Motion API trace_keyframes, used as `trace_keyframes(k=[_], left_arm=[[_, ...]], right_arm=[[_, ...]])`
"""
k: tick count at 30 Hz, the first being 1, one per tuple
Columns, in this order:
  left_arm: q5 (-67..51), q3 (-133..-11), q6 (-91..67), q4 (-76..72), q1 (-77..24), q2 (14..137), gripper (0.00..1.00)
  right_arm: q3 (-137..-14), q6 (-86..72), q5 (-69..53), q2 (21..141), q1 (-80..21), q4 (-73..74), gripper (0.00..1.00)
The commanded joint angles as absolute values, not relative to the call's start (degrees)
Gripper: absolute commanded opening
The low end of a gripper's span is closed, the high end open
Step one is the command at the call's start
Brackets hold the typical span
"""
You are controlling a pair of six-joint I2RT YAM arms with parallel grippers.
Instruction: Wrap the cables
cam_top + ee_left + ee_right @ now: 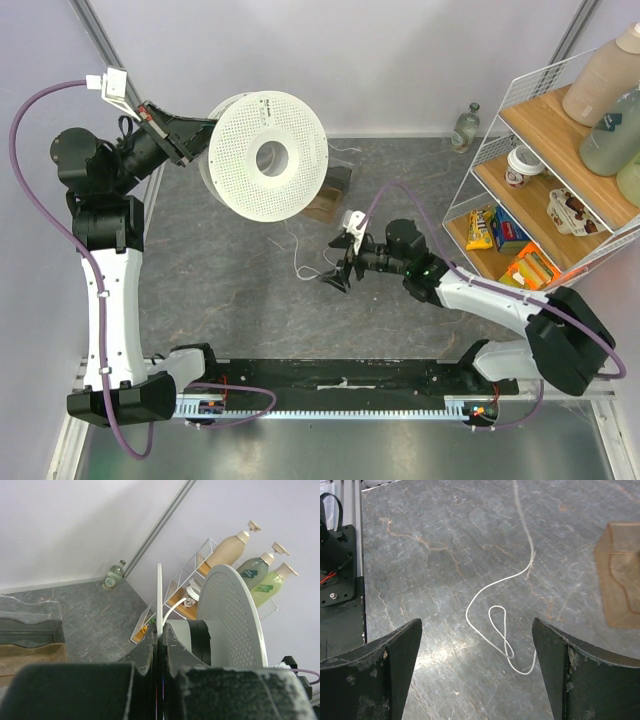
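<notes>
left tool [160,641] clamped tight on the thin flange of the white perforated plastic spool [268,155], holding it up far-left, presumably as the winding target, while right tool [476,626] hangs spread wide and empty over the thread-thin white cable [469,611], loosely curled on the grey veined surface [420,555] mid-scene.

Top view overhead, far. Wrist views close: left faces rack [175,587], right looks down, tabletop [445,540].

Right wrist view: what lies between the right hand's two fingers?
A small loop of the white cable lies on the grey table between the fingers of the open right hand, touching neither, as the right wrist view shows.
</notes>
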State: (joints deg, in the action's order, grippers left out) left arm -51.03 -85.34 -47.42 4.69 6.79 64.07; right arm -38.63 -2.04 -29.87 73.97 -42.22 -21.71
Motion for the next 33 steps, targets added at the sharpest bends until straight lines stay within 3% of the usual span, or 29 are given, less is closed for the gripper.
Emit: trace_keyframes(k=[1, 9, 15, 20, 25, 33], left_arm=[[-51.15, -87.63, -52.56, -1.3, 7.03, 63.11, 0.02], [-51.24, -86.05, -56.78, -5.8, 7.03, 62.58, 0.02], [-51.42, -85.26, -56.6, -5.36, 7.03, 61.88, 0.02], [-51.24, -84.9, -56.25, -5.36, 7.03, 61.44, 0.02], [-46.86, -85.08, -52.66, -0.98, 7.03, 61.08, 0.02], [-32.01, -84.56, -38.6, 13.0, 7.03, 61.35, 0.02]], right_arm=[[-36.65, -2.73, -26.64, 76.98, -45.43, -31.47, 0.98], [-36.83, 2.08, -21.44, 85.77, -48.6, -34.36, 0.89], [-40.25, 11.95, -21.09, 89.64, -51.06, -29.89, 0.73], [-43.59, 16.43, -21.53, 93.07, -51.5, -26.1, 0.46], [-44.21, 18.89, -22.32, 92.11, -51.94, -22.69, 0.0], [-44.04, 20.56, -29.43, 75.88, -52.29, -1.7, 0.0]])
